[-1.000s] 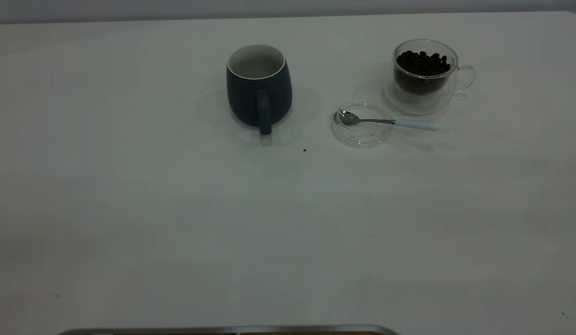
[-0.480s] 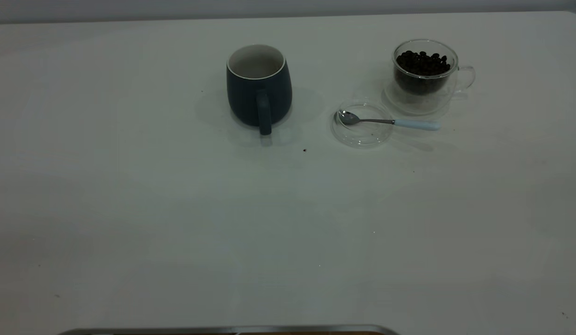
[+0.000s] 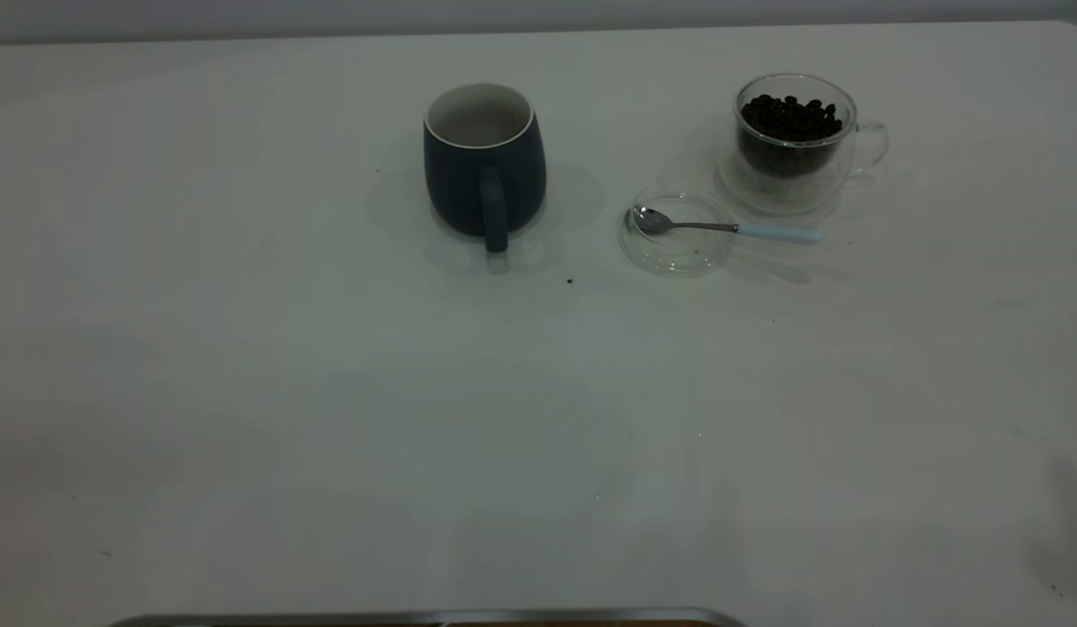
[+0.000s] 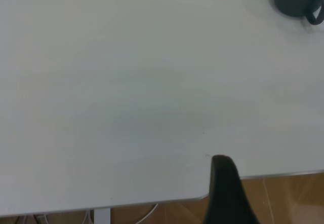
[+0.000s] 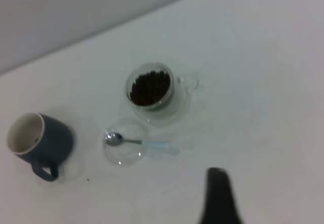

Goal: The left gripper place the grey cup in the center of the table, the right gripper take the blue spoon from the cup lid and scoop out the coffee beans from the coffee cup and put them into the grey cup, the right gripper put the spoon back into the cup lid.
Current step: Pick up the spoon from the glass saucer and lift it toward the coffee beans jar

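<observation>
Crosswise, blue spoon (image 3: 728,227) bowl in cup lid (image 3: 675,248), handle toward coffee cup (image 3: 795,144); claw states unclear.

Slate-blue grey cup (image 3: 484,165), dark coffee beans (image 3: 790,117), white table (image 3: 329,392).

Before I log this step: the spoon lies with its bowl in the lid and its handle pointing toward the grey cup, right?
Not quite. The spoon does lie with its bowl in the lid, but its pale blue handle points away from the grey cup, out over the lid's rim on the side near the coffee cup. The exterior view shows this.
</observation>
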`<state>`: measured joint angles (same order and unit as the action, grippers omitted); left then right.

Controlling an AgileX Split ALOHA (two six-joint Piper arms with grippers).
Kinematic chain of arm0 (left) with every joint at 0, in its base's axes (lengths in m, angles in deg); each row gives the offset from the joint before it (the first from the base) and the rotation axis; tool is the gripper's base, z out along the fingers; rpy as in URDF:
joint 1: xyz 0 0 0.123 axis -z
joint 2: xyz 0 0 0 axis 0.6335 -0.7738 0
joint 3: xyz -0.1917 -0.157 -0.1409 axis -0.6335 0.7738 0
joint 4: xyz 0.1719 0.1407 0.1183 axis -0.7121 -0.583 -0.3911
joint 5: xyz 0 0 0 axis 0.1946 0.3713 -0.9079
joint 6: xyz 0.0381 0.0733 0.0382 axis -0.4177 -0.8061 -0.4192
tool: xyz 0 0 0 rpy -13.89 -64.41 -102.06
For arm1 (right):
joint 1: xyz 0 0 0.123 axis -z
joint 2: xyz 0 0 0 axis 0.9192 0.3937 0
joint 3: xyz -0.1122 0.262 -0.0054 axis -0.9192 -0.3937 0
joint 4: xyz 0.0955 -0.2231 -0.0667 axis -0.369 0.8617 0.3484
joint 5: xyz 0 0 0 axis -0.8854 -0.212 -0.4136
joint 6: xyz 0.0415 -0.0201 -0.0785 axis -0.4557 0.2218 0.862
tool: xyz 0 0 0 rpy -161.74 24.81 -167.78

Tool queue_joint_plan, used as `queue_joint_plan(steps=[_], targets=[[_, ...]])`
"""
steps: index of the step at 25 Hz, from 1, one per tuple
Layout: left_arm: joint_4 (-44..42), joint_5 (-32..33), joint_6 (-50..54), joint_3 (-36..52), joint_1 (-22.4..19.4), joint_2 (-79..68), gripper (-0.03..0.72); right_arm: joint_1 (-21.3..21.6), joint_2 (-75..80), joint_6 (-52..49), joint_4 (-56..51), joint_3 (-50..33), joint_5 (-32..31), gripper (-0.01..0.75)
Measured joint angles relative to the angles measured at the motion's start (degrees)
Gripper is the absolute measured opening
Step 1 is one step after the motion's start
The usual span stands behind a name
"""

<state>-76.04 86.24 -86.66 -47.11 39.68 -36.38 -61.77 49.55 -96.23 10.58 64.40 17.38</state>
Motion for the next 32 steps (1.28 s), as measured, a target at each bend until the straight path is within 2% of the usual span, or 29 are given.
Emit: queue_joint_plan(steps=[2,4,8,15,22,24,32], targets=[[0.0,0.0,0.0,0.0,0.0,0.0,0.53,0.0,8.2,3.5,-3.3,0.4,3.6,0.686],[0.0,0.0,0.0,0.0,0.0,0.0,0.53,0.0,15.5,6.9,-7.2,0.5,7.0,0.734],[0.0,0.0,0.0,0.0,0.0,0.0,0.53,0.0,28.6,17.5,-19.7,1.2,11.7,0.749],[0.0,0.0,0.0,0.0,0.0,0.0,0.53,0.0,46.5,48.5,-52.2,5.4,12.4,0.749],[0.0,0.0,0.0,0.0,0.0,0.0,0.53,0.2,62.9,77.3,-83.1,7.1,7.3,0.749],[0.0,0.0,0.0,0.0,0.0,0.0,0.53,0.8,67.3,81.2,-85.9,8.1,5.0,0.747],[0.0,0.0,0.0,0.0,0.0,0.0,0.53,1.4,83.9,84.1,-87.1,16.3,-5.1,0.737]])
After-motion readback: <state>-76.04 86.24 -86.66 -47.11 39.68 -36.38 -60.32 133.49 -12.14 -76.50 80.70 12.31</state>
